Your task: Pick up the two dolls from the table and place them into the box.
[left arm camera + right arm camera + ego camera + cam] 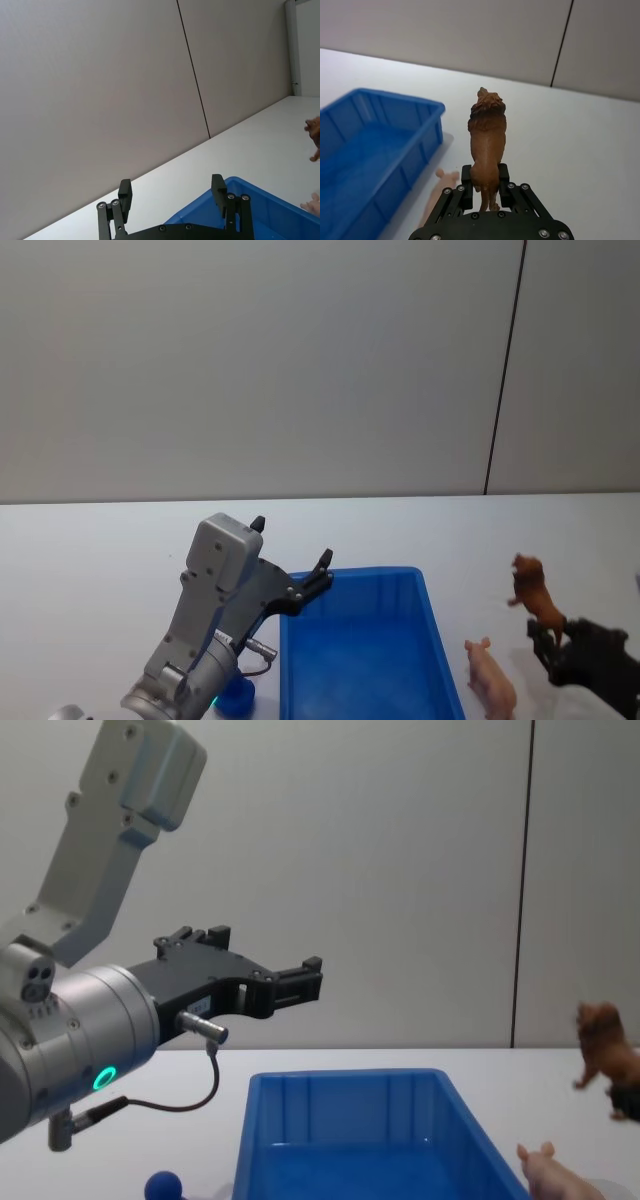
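Lower right, the right gripper clamps the lion by its hindquarters. Centre-left, the left gripper hangs wide open by the blue bin.

The left arm rises from the front edge of the desk, left of its middle. Its grey wrist housing is cocked up and a green ring light glows on the forearm. The left gripper is black and points forward and slightly to the right, well above the desk. Its two fingers are spread wide with nothing between them. The right arm comes in low at the front edge on the right side. The right gripper reaches forward, its fingers closed against the hindquarters of the lion, which it holds upright.
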### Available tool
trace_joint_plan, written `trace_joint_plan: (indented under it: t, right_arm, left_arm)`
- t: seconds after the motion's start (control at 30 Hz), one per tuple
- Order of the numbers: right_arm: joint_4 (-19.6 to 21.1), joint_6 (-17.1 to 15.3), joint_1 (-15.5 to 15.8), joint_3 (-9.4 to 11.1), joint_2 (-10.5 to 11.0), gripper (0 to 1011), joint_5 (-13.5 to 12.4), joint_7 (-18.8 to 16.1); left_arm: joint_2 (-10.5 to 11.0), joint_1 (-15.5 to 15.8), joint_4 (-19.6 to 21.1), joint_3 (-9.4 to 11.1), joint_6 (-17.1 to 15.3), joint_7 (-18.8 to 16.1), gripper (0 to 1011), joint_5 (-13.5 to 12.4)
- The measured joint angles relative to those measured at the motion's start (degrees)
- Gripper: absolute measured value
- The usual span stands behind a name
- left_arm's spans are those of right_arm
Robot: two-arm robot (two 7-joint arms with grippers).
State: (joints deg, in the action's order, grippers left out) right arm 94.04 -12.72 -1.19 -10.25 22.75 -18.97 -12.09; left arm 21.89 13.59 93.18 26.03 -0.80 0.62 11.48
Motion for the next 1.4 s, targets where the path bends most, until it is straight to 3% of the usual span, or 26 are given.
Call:
trace_joint_plan:
  t: [0.43, 0.83, 1.03, 1.4]
  right_arm:
    - [2.4, -1.9, -5.2, -1.7, -2.1, 275, 3.0, -6.7]
    - [-1.5, -6.8, -10.5, -5.4, -6.9, 278, 5.4, -12.7]
    - [-3.6, -8.0, -12.0, -6.8, -8.7, 486, 6.2, -13.9]
    - [-5.0, -8.0, -12.8, -7.7, -9.4, 817, 7.2, -14.0]
  left_arm:
    - [0.0, 0.0, 0.0, 0.0, 0.0, 0.0, 1001, 0.0]
    - [0.0, 0.0, 0.0, 0.0, 0.0, 0.0, 1001, 0.0]
    - [0.0, 0.0, 0.0, 0.0, 0.0, 0.0, 1001, 0.0]
    - [0.0, 0.0, 0.0, 0.0, 0.0, 0.0, 1001, 0.0]
